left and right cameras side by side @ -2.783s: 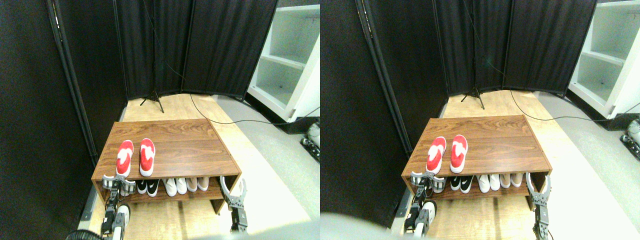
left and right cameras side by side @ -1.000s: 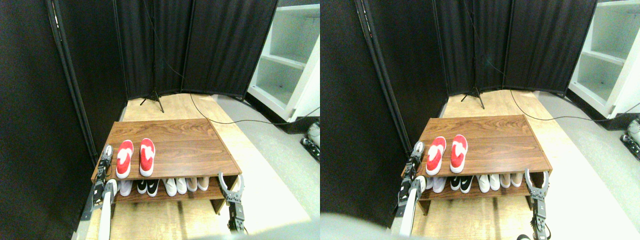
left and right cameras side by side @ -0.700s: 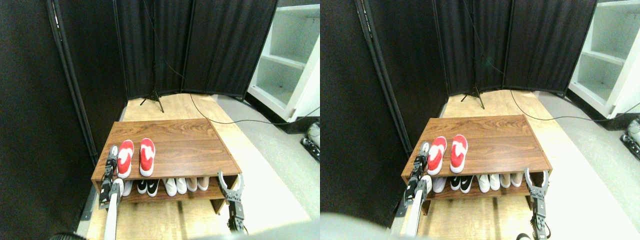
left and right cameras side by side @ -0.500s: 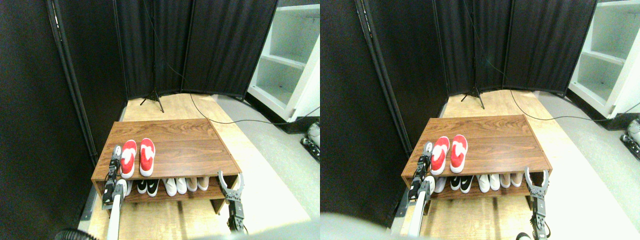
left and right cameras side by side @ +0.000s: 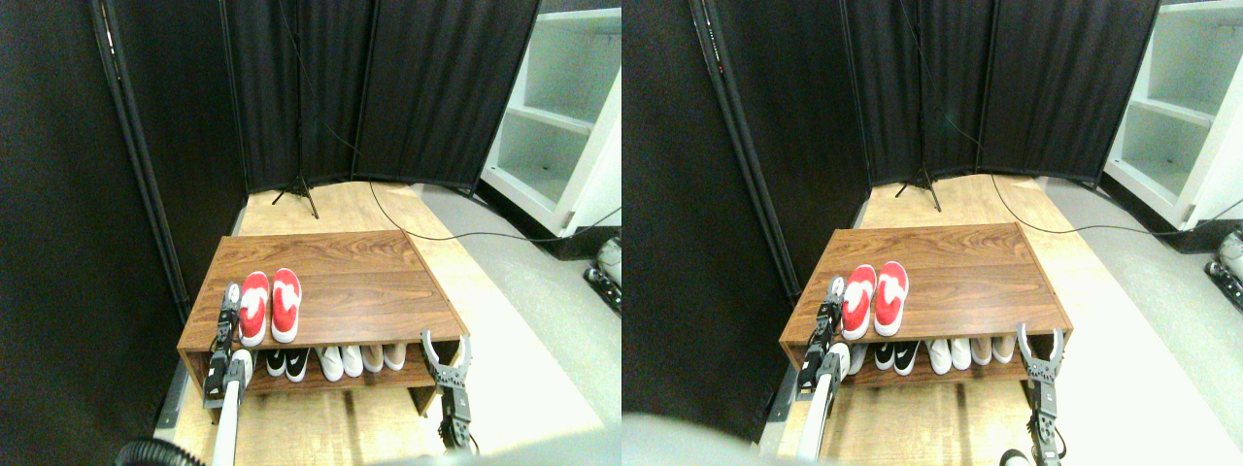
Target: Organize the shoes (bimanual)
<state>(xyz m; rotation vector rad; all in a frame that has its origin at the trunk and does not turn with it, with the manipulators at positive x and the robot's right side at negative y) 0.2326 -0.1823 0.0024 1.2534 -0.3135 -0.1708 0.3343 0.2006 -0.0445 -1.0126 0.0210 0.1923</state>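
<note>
L claw (left and right cameras side by side: pixel 229 299) touched the shoes (left and right cameras side by side: pixel 268 305) just to its right on the tabletop (left and right cameras side by side: pixel 359 291); grip unclear. R claw (left and right cameras side by side: pixel 447 350) gaped wide, holding nothing, off the front-right corner.

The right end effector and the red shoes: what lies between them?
In the stereo pair view, only bare wooden shelf top lies between the right end effector and the red shoes.

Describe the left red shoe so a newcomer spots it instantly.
Find the low walnut-brown wooden shoe rack; a red pair sits on its top, near the left front. The left red slip-on shoe with white patches lies beside the left gripper, its mate on its right.
</note>
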